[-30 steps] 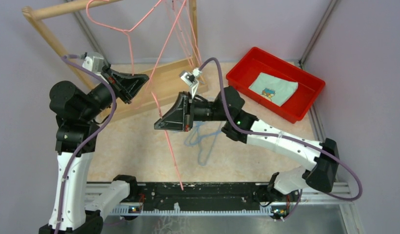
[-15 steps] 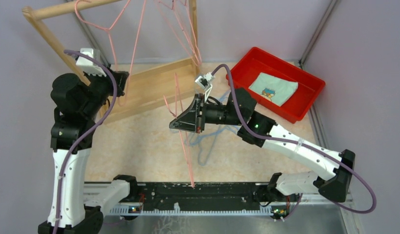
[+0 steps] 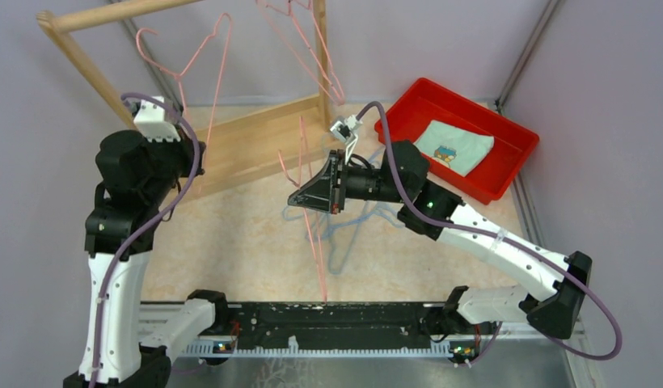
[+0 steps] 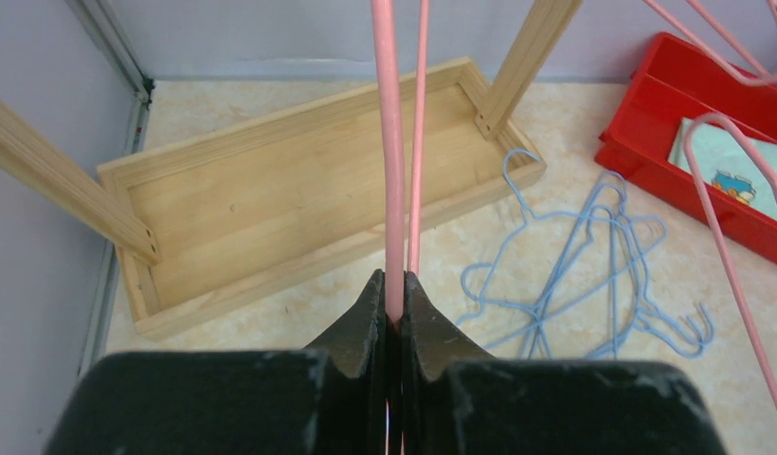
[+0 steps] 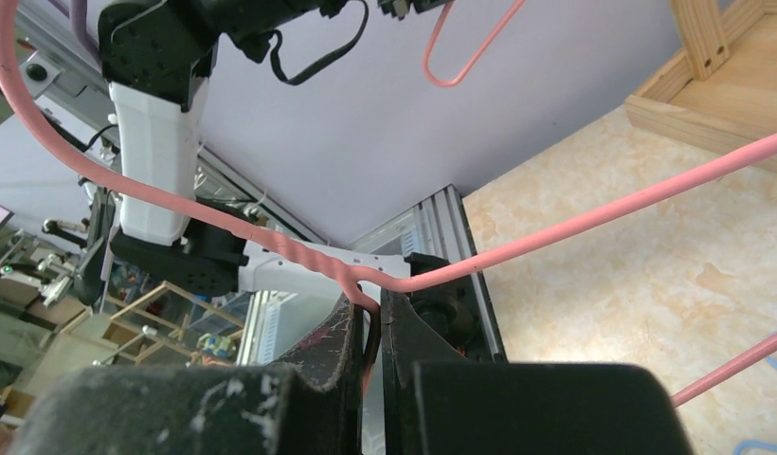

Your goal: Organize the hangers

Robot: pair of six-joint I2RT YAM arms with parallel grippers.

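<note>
Two pink hangers are held in the air. My left gripper is shut on the straight wire of one pink hanger; in the top view that hanger rises in front of the wooden rail, hook up, and my arm hides the jaws. My right gripper is shut on the twisted neck of the other pink hanger, whose long wire slants down over the table's middle. Light blue hangers lie tangled on the table under the right arm. More pink hangers hang by the rack's right post.
The wooden rack has a top rail, slanted posts and a shallow base tray at the back left. A red bin with a folded cloth stands at the back right. Purple cables trail along both arms.
My left gripper drew back toward its arm, carrying its hanger, whose hook now sits lower under the rail. My right gripper shifted right with its hanger, the lower end swinging right.
</note>
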